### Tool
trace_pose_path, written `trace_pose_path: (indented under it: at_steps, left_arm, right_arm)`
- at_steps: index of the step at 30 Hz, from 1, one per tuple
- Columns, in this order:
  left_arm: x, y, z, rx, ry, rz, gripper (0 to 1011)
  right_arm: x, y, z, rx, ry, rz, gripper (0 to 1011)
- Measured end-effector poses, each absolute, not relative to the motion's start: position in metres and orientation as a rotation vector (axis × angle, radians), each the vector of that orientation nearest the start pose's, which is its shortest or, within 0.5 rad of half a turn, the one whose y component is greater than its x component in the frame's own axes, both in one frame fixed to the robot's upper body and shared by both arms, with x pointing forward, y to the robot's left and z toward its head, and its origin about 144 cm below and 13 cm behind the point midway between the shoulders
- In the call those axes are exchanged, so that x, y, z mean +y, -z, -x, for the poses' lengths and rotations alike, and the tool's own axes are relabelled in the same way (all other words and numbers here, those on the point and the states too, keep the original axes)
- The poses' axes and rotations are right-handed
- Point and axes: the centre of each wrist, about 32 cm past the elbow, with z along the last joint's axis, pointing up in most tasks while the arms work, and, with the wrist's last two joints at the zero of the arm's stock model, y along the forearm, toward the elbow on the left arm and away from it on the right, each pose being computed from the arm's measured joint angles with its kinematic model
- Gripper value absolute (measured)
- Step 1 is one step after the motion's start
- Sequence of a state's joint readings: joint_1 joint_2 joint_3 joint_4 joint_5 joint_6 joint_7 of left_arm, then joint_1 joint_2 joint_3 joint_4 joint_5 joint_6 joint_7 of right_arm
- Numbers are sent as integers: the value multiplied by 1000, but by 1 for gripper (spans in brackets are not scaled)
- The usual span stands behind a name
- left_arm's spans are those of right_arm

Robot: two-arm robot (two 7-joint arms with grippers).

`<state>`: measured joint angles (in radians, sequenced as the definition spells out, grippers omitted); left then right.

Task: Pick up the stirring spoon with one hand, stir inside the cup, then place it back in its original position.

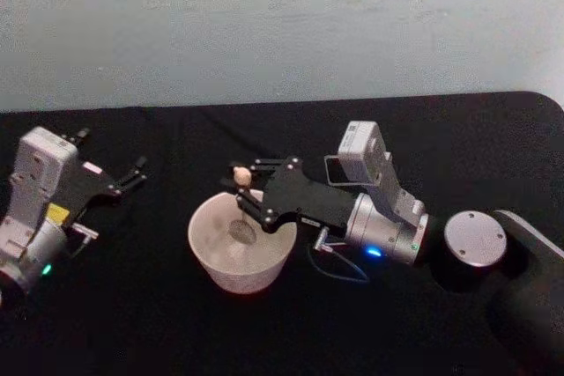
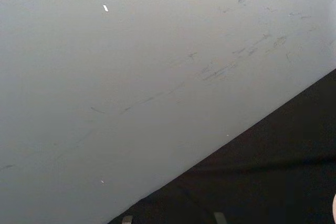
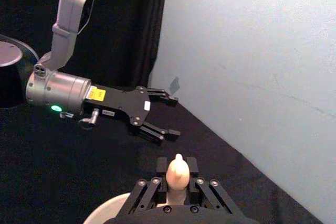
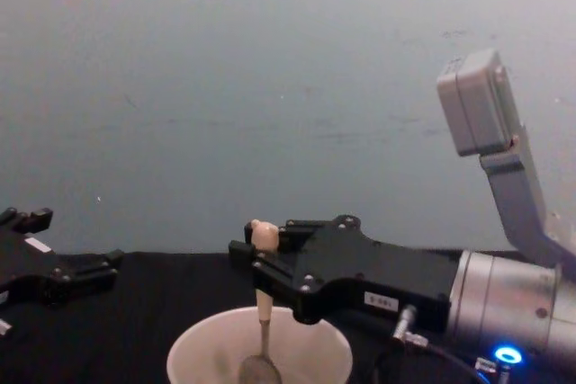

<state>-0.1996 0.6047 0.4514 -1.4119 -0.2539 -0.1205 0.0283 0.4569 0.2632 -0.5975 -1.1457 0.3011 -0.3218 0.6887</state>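
Spoon [image 1: 240,210] hangs upright in the cup [image 1: 201,257], its metal bowl low near the middle of the floor and its beige handle rising past the rim, with the little bear head poking out above the right gripper [image 1: 242,189]. That pincer is closed narrowly on the handle just under the head. I judge the high grip is chosen so the fingers stay above the rim while the bowl reaches the bottom. The right arm comes in from the right, lying low and nearly level over the black table [image 1: 423,129], so the spoon points straight down and can sweep round without catching the wall of the cup. Whether the bowl touches the floor or hovers just off it I cannot tell. Inside the cup I see only the spoon; the inner surface looks plain cream, and I can make out no liquid. The left gripper [image 1: 132,173] is parked well apart at the left of the table, its fingers spread wide and holding nothing, kept out of the working arm's way. I read this as the stirring step; putting the spoon back is not yet done.
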Motion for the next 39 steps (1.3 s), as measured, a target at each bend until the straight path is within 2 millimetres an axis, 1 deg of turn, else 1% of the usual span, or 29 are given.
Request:
trace_pose_path:
  at_steps: [6,11,16,23,29,31,39]
  left_arm:
    - [310,-1140,-489,-285,-1248,-305,1001]
    - [310,-1140,-489,-285,-1248,-304,1001]
    - [310,-1140,-489,-285,-1248,-304,1001]
    - [310,-1140,-489,-285,-1248,-304,1001]
    - [310,-1140,-489,-285,-1248,-304,1001]
    - [310,-1140,-489,-285,-1248,-305,1001]
    - [310,-1140,-489,-285,-1248,-305,1001]
  right_arm:
    - [-184,-1143,-551,-237,451,26,213]
    - [-192,-1145,-545,-235,456,26,213]
    - [-200,-1148,-535,-222,459,17,213]
    - [-205,-1150,-522,-196,426,5,213]
    - [-202,-1150,-515,-175,391,-5,213]
    - [-198,-1150,-513,-166,376,-16,213]
    - [-183,-1147,-517,-155,372,-28,213]
